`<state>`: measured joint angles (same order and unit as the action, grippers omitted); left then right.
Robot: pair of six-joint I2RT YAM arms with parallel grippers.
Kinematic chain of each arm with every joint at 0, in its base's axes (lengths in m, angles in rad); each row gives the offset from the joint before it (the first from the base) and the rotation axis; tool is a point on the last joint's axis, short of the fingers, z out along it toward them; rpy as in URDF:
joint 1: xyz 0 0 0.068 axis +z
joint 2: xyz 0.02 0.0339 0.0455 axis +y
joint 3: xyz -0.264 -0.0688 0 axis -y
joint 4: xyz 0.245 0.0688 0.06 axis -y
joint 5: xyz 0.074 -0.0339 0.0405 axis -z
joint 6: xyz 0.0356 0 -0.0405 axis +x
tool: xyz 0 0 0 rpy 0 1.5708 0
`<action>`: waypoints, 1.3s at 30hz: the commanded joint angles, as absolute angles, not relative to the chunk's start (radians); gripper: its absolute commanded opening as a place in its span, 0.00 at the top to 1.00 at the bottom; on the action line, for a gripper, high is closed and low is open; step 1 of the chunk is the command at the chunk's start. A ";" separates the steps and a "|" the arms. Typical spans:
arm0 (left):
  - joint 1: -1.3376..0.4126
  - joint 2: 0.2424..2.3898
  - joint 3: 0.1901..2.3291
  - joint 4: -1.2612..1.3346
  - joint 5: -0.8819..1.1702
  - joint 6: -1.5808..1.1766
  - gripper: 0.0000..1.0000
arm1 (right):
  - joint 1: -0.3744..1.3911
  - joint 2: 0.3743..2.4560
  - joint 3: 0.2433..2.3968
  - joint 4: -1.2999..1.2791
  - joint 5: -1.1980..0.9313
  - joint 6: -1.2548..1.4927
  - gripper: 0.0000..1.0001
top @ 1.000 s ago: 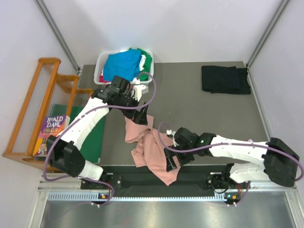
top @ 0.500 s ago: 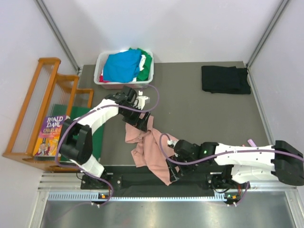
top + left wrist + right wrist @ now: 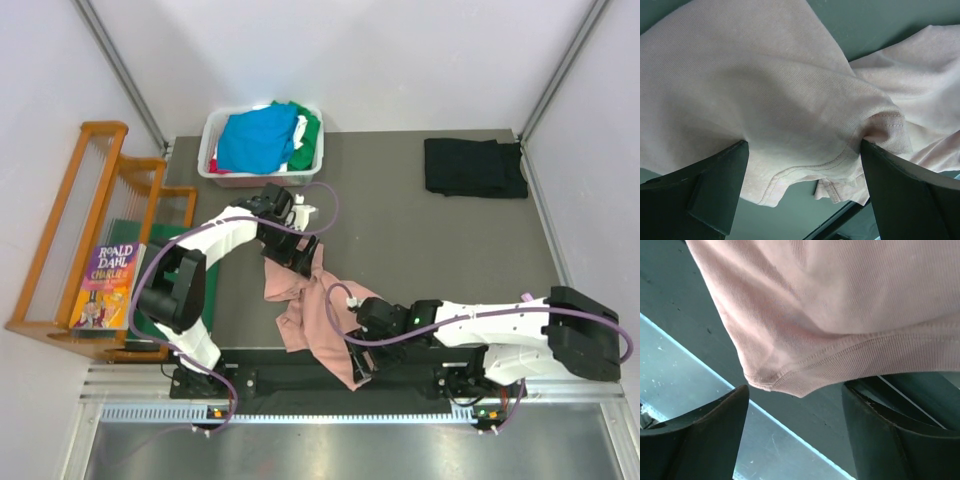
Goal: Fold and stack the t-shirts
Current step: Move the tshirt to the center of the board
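The dusty-pink t-shirt (image 3: 312, 312) lies crumpled at the table's near middle, with its lower corner hanging over the front edge. My left gripper (image 3: 300, 262) is at the shirt's far edge. In the left wrist view it (image 3: 802, 165) is open, with its jaws wide apart on either side of a bunched fold and hem of pink cloth (image 3: 780, 85). My right gripper (image 3: 362, 352) is at the hanging corner. In the right wrist view it (image 3: 795, 392) is open, with the pink hem (image 3: 840, 290) between and above its fingers. A folded black t-shirt (image 3: 475, 167) lies at the far right.
A white basket (image 3: 212, 150) at the far left holds blue (image 3: 255, 138), green and white shirts. A wooden rack (image 3: 85, 225) stands left of the table, with a book (image 3: 105, 285) and a dark-green board (image 3: 205, 290) beside it. Metal rails run along the front.
My left gripper moved from near the basket down onto the pink shirt's far edge. My right gripper slid a little nearer along the hanging corner. The shirt barely shifted.
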<state>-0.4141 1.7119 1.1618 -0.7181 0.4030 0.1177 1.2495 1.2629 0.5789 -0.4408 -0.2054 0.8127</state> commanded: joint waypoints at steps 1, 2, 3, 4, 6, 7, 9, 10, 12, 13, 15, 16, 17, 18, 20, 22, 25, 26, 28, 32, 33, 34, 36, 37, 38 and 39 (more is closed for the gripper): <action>-0.416 1.655 1.183 -0.706 0.416 0.123 0.03 | 1.266 1.324 0.630 -0.370 -0.190 0.781 0.30; -0.414 1.651 1.180 -0.704 0.414 0.123 0.03 | 1.266 1.330 0.632 -0.365 -0.193 0.781 0.33; -0.414 1.651 1.175 -0.706 0.411 0.126 0.03 | 1.266 1.333 0.634 -0.361 -0.195 0.782 0.35; -0.414 1.646 1.174 -0.706 0.405 0.127 0.03 | 1.266 1.335 0.632 -0.353 -0.196 0.784 0.45; -0.410 1.641 1.175 -0.704 0.399 0.129 0.03 | 1.266 1.338 0.629 -0.345 -0.196 0.791 0.61; -0.407 1.640 1.180 -0.706 0.397 0.130 0.03 | 1.266 1.338 0.627 -0.341 -0.196 0.793 0.80; -0.393 1.637 1.186 -0.706 0.400 0.129 0.03 | 1.267 1.335 0.626 -0.341 -0.199 0.802 0.97; -0.388 1.632 1.189 -0.709 0.402 0.129 0.03 | 1.266 1.335 0.627 -0.345 -0.198 0.801 1.00; -0.376 1.629 1.198 -0.715 0.405 0.129 0.03 | 1.264 1.318 0.650 -0.382 -0.186 0.795 1.00; -0.371 1.623 1.204 -0.716 0.406 0.129 0.05 | 1.262 1.307 0.670 -0.418 -0.164 0.789 1.00; -0.359 1.617 1.226 -0.727 0.413 0.130 0.07 | 1.220 1.243 0.740 -0.536 -0.100 0.749 1.00; -0.354 1.612 1.235 -0.730 0.417 0.132 0.08 | 1.189 1.218 0.765 -0.570 -0.088 0.732 1.00; -0.350 1.611 1.258 -0.736 0.420 0.132 0.09 | 1.151 1.188 0.790 -0.637 -0.077 0.712 1.00; -0.341 1.612 1.270 -0.748 0.431 0.132 0.10 | 1.049 1.124 0.836 -0.669 -0.065 0.665 1.00; -0.334 1.608 1.299 -0.759 0.437 0.133 0.11 | 0.923 1.066 0.879 -0.715 -0.064 0.608 1.00; -0.328 1.595 1.308 -0.765 0.448 0.132 0.11 | 0.746 1.020 0.932 -0.748 -0.086 0.516 1.00; -0.327 1.575 1.316 -0.767 0.460 0.123 0.11 | 0.586 1.043 0.971 -0.746 -0.116 0.433 1.00; -0.327 1.568 1.319 -0.769 0.468 0.115 0.11 | 0.557 1.077 0.973 -0.733 -0.133 0.423 1.00; -0.327 1.554 1.321 -0.776 0.491 0.110 0.12 | 0.490 1.115 0.959 -0.663 -0.161 0.403 1.00; -0.328 1.531 1.344 -0.804 0.506 0.110 0.12 | 0.370 1.276 0.994 -0.577 -0.189 0.359 1.00; -0.328 1.525 1.350 -0.813 0.508 0.112 0.12 | 0.315 1.307 1.035 -0.571 -0.195 0.336 1.00; -0.328 1.517 1.356 -0.821 0.506 0.113 0.12 | 0.284 1.336 1.060 -0.560 -0.201 0.324 1.00; -0.328 1.506 1.368 -0.841 0.520 0.114 0.12 | 0.188 1.432 1.159 -0.578 -0.218 0.310 1.00; -0.330 1.496 1.370 -0.845 0.532 0.110 0.12 | 0.160 1.462 1.189 -0.578 -0.216 0.317 1.00; -0.336 1.490 1.371 -0.848 0.543 0.100 0.12 | 0.134 1.500 1.212 -0.552 -0.216 0.330 1.00; -0.344 1.482 1.371 -0.850 0.552 0.098 0.12 | 0.094 1.514 1.244 -0.534 -0.212 0.362 1.00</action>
<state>-0.3298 1.5520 1.3281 -0.8165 0.4900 0.1104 0.2218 1.4643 1.0775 -0.6338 -0.2024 0.3645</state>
